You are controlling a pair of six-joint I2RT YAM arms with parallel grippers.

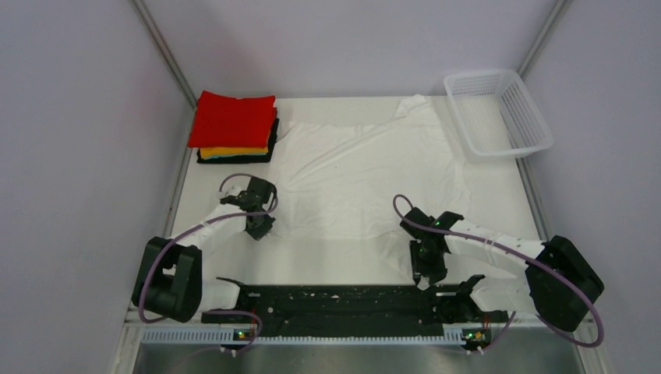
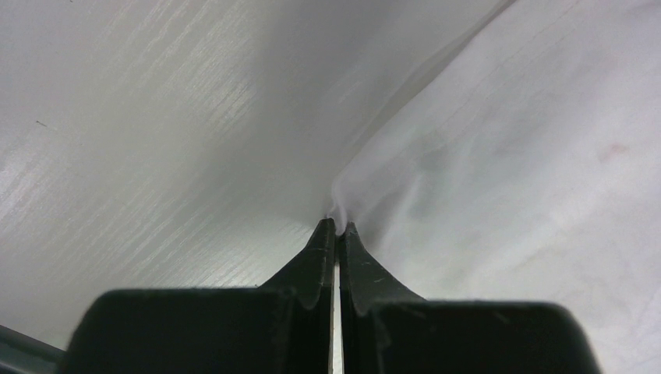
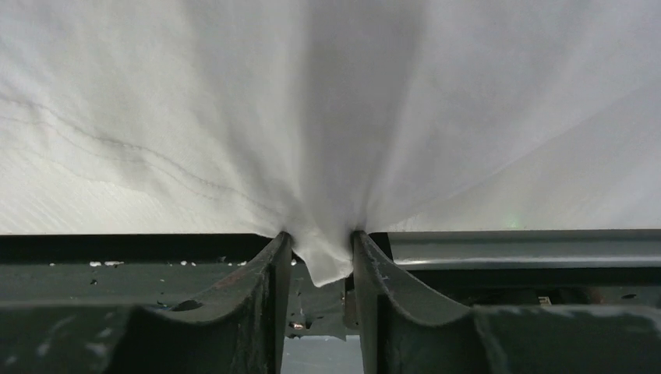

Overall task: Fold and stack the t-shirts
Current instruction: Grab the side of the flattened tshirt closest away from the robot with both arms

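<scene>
The white t-shirt point(image 1: 366, 179) lies spread open and wrinkled across the middle of the worktop point(image 1: 351, 261), covering most of it, with one sleeve reaching toward the far wall.

The left claw point(image 1: 259, 226) is at the shirt's near-left edge. In the left wrist view the left claw point(image 2: 337, 227) is closed almost completely, its fingers point(image 2: 316, 257) meeting at the tips, with a small peak of the white cloth point(image 2: 499, 179) pinched between them. The shirt's edge runs away from that pinch, with bare worktop on its outer side.

The right claw point(image 1: 427, 274) is at the shirt's near-right part, close to the worktop's near edge. In the right wrist view the right claw point(image 3: 319, 245) is narrowed to a slim gap filled by a bunched fold of the white t-shirt point(image 3: 327, 117). Creases fan out from the grip, and a small tab of cloth hangs below it.

Just beyond the shirt's far-left corner sits a folded stack: the red t-shirt point(image 1: 234, 118) on top, the orange-yellow t-shirt point(image 1: 234, 152) under it and the black t-shirt point(image 1: 234, 160) at the bottom. Beside the shirt's far-right corner stands a white mesh basket point(image 1: 538, 144).
</scene>
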